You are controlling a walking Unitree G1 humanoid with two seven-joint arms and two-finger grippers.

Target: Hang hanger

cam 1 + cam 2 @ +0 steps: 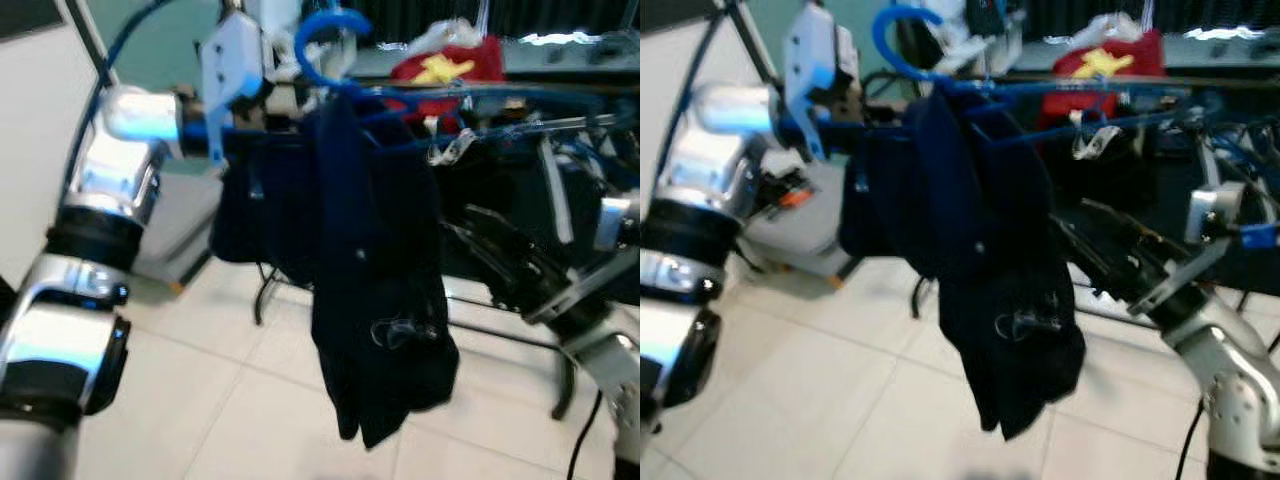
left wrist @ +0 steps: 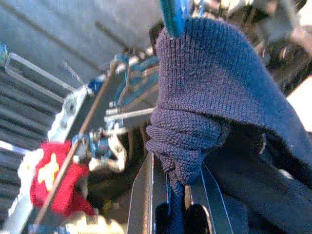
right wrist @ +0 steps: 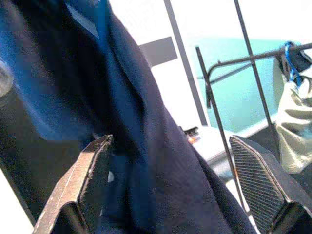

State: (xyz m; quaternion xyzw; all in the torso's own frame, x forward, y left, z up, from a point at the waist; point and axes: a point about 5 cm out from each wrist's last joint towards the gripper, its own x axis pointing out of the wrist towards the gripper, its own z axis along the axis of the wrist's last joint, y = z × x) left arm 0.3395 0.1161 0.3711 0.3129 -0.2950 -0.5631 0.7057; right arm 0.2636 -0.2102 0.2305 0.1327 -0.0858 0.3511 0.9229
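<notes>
My left gripper (image 2: 178, 207) is clamped on the blue hanger (image 1: 335, 45) through the soft, floppy navy knit garment (image 1: 375, 270), held high near the rack (image 1: 520, 100), while my right gripper (image 3: 180, 185) gapes wide beside the cloth, so I judge the stiff, light plastic the place to hold.
</notes>
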